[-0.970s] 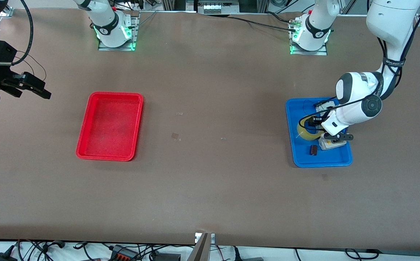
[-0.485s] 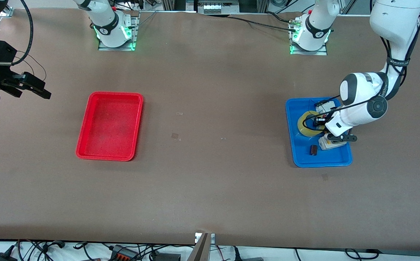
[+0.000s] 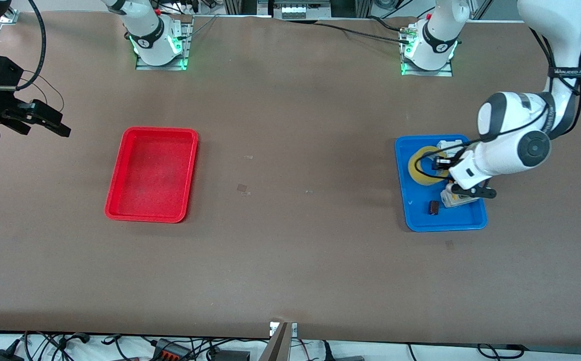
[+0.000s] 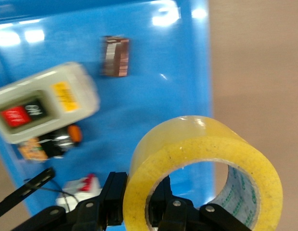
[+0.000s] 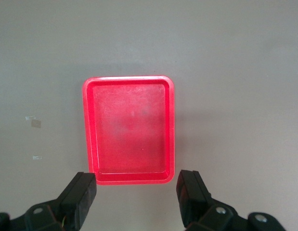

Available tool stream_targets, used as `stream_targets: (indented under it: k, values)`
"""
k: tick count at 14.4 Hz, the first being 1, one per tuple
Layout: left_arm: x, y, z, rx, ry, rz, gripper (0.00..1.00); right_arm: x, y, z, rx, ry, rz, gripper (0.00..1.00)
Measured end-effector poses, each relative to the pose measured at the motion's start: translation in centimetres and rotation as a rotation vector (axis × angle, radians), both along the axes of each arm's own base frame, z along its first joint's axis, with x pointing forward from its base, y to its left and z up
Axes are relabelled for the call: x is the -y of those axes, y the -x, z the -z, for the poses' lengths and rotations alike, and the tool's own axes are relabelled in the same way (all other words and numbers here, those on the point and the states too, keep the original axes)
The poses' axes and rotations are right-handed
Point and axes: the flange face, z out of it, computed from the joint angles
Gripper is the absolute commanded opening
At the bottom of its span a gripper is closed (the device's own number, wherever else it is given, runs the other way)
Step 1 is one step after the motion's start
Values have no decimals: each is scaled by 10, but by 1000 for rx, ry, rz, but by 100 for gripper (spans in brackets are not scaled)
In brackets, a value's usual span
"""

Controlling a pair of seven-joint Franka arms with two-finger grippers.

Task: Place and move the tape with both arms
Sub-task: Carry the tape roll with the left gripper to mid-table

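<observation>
The tape, a yellowish translucent roll, hangs tilted just over the blue tray. My left gripper is shut on the roll's wall. In the left wrist view the tape fills the foreground, with one finger of the left gripper inside the hole and one outside. My right gripper waits open and empty over the table at the right arm's end. In the right wrist view the right gripper looks down on the red tray.
The red tray holds nothing and lies toward the right arm's end. In the blue tray lie a grey box with a red button, also in the left wrist view, a small brown block and other small parts.
My left gripper has lifted the tape off the blue tray's floor and drawn it a little toward the arm bases. The right arm has not moved.
</observation>
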Motion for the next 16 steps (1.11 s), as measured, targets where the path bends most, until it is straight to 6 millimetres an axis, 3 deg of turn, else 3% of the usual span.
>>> stream_targets:
  k: [3,8,11,13,16]
  values:
    - [77,7,-13,10,-9,-44,20,0,0,0,0,0,0,98]
    - [190,19,-29,33,-28,-113,22,0,0,0,-1,0,1,98]
    - [276,28,-31,43,-23,-165,21,1,0,0,-1,0,1,98]
    - [336,38,-22,36,-14,-187,21,1,0,1,-2,0,1,98]
    - [415,59,21,2,-16,-199,21,1,-1,2,-4,0,1,98]
